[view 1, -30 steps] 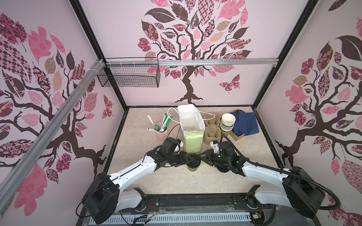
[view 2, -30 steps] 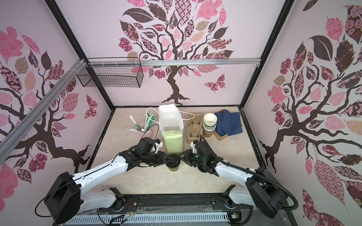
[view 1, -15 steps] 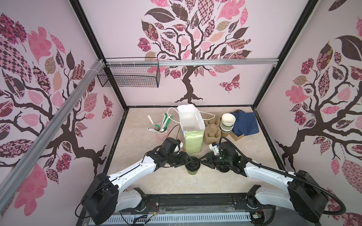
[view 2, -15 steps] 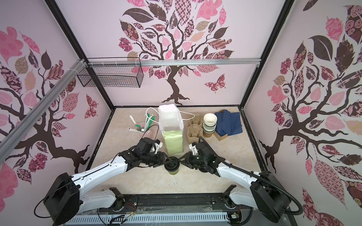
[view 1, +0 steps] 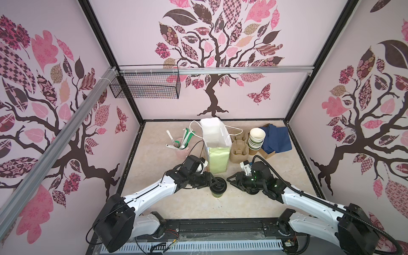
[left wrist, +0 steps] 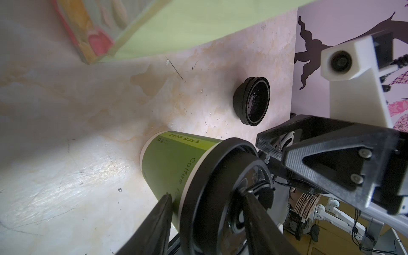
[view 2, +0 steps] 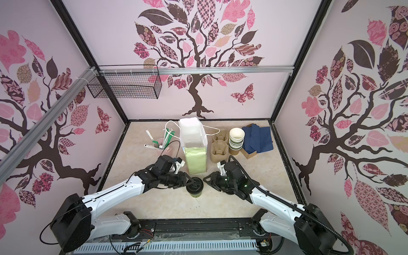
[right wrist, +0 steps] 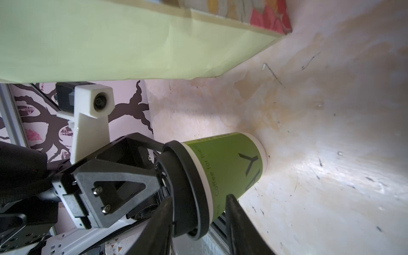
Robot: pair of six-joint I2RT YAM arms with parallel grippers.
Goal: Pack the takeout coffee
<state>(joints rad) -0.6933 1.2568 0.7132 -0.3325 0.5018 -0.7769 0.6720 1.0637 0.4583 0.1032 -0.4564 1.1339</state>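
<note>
retreat of the right claw (view 1: 229, 180), jaws parted and clear of the takeout coffee (view 1: 218, 191), left it upright on the desk (view 1: 176, 198) by the paper bag (view 1: 217, 154), gripped at its lid by the left claw (view 1: 216, 183), likely ready for bagging.

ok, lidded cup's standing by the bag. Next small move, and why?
Probably draw the right pincer straight back, clear of the small green paper cup with the black plastic lid. Its jaws are open with tips right beside the lid, while the left pincer straddles the lid rim. That frees room to lift the cup into the tall open paper bag behind it.
</note>
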